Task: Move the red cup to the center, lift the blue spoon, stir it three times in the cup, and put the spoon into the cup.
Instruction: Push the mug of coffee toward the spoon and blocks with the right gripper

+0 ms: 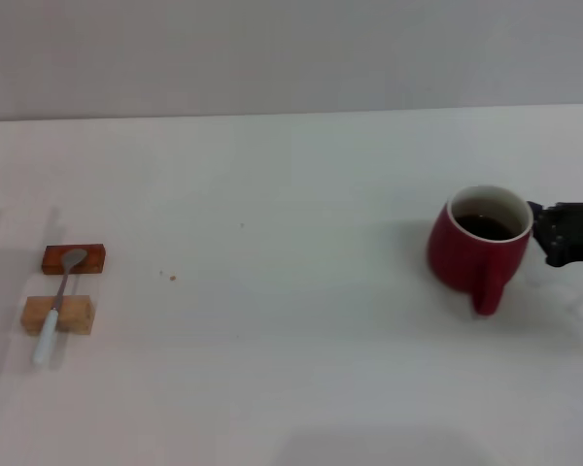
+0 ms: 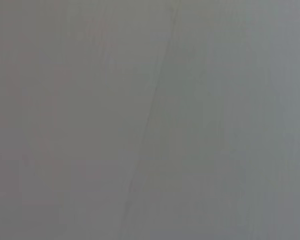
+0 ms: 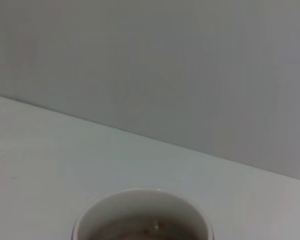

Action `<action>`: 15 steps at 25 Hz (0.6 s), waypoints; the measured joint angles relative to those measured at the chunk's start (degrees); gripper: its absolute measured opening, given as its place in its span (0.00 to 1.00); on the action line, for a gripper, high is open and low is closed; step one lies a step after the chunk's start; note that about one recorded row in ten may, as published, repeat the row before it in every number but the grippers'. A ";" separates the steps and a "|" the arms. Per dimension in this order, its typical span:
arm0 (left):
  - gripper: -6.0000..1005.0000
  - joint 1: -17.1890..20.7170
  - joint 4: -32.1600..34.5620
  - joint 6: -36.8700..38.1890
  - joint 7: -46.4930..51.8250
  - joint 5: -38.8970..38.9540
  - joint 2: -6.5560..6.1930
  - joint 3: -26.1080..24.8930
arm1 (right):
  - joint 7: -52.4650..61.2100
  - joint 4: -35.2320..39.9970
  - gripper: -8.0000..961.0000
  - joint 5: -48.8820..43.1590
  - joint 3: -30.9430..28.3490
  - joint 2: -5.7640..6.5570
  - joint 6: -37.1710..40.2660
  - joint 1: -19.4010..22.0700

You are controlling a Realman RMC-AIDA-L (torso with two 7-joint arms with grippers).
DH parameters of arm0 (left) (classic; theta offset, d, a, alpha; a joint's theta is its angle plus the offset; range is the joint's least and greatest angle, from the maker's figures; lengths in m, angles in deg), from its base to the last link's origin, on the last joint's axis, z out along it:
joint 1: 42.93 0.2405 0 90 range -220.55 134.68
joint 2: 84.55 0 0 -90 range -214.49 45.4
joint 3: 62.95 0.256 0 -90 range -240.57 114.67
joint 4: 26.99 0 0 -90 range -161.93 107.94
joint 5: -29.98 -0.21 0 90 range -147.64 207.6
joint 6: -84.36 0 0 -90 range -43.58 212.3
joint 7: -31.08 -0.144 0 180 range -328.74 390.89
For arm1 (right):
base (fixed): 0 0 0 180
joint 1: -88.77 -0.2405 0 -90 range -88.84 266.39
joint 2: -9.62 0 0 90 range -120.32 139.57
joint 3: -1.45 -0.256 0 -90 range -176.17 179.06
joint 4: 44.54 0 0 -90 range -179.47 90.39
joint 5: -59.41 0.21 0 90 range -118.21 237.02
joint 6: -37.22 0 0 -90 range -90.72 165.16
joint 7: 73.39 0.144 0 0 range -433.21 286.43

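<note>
Head view first, from the robot's left across to its right: the white surface (image 1: 291, 194) runs wide and pale up to a grey wall. Far over on the left lies the blue spoon (image 1: 57, 306), propped across two small blocks. Its silvery bowl rests on the dark reddish-brown block (image 1: 87, 260) at the far end, its neck crosses the lighter tan block (image 1: 76, 316) nearer the robot, and its pale handle tips down past that block to the surface. A little to the right of the blocks sits a tiny orange speck (image 1: 173, 278), alone on the white. The middle of the surface lies between these and the red cup (image 1: 471, 254), which stands upright well over on the right side, apart from the spoon by most of the width. Its stubby handle points toward the robot and its white inside holds a dark liquid. Just beside the cup's right flank, at rim height, is the black right gripper (image 1: 568, 233), coming in from the edge of the frame; whether its fingers are apart or together I cannot tell. The right wrist view shows the cup's white rim (image 3: 140, 212) close up. The left gripper is nowhere to be seen, and its wrist view shows only blank grey.
</note>
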 joint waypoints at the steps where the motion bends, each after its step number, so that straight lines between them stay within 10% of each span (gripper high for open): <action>1: 0.80 -0.04 -0.02 0.01 0.00 0.00 0.00 0.00 | 0.00 -0.27 0.01 0.00 0.47 -0.12 0.06 -0.37; 15: 0.79 -0.19 -0.25 0.02 0.26 -0.41 0.00 0.00 | 0.01 -0.49 0.01 0.00 3.27 -3.17 0.71 -3.97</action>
